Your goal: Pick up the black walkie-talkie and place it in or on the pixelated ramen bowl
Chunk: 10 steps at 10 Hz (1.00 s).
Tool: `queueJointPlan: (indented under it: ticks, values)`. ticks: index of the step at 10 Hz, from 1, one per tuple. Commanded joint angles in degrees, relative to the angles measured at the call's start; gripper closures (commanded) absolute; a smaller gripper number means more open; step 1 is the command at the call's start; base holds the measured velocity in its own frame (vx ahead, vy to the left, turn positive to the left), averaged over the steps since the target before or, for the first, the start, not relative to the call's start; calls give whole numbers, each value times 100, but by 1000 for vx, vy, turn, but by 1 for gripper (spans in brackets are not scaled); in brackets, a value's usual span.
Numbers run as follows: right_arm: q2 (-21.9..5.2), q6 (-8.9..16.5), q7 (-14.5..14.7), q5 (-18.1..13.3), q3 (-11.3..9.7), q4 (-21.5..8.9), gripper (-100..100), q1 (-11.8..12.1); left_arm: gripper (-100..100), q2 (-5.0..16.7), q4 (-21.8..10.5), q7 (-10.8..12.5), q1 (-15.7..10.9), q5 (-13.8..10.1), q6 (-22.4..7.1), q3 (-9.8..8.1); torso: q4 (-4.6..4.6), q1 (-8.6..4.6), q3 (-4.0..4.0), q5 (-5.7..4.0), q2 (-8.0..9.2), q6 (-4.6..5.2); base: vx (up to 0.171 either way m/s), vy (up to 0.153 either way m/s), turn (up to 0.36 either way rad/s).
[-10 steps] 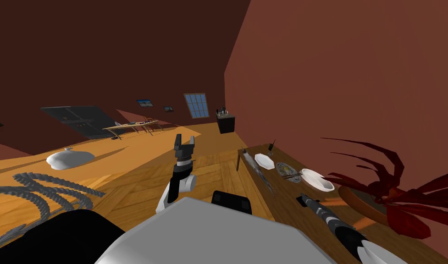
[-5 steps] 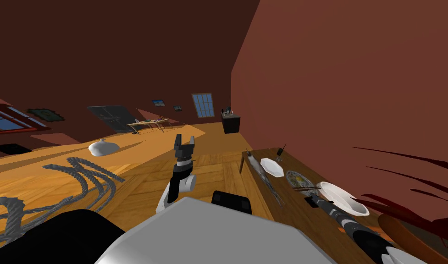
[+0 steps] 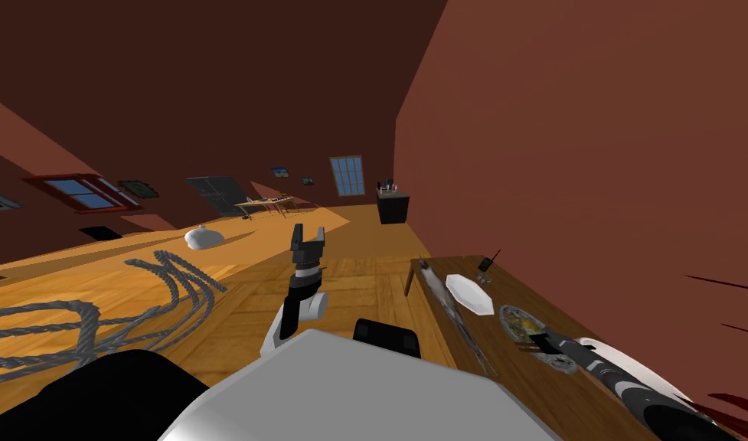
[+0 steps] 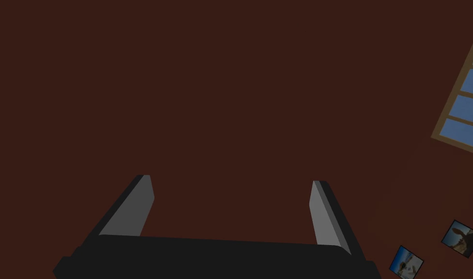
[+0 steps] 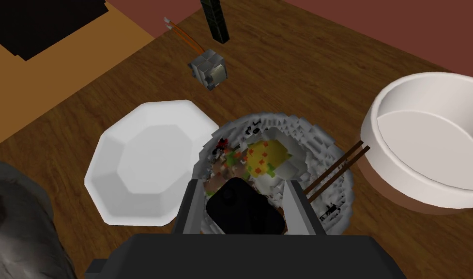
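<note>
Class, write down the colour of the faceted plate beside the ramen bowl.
The plate is plain white, clearest in the right wrist view.

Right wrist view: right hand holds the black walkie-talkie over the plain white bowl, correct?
No. The right hand holds the black walkie-talkie over the pixelated ramen bowl; the plain white bowl stands beside it. The right wrist view shows this.

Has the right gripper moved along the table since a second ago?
Yes. The right gripper has advanced along the table, from short of the ramen bowl to right above it, shut on a black object.
</note>
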<state>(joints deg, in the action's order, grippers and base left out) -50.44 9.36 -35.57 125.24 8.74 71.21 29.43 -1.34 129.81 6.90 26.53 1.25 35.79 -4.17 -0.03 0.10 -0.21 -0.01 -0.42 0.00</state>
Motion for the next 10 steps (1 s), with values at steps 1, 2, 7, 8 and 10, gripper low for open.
queueJointPlan:
  ticks: [1,2,7,8,10]
  values:
    - [-229,47,-92,244,37,-12,100,150,0,0,0,0,0,0,0,0,0,0,0,0,0,0,109,11,80]
    - [-310,63,-120,329,44,-12,100,209,0,0,0,0,0,0,0,0,-1,3,-2,1,-3,2,113,12,56]
    - [-923,194,-235,971,32,-15,100,719,0,0,0,0,1,0,0,0,-10,12,-11,5,-12,19,133,17,-43]
    - [-1016,219,-232,1073,12,-17,100,819,0,0,0,0,1,0,0,0,-12,15,-12,4,-12,24,127,40,-128]
    - [-1163,263,-207,1234,-36,-24,100,999,0,0,0,0,1,0,0,0,-13,18,-11,7,-9,29,133,40,-149]
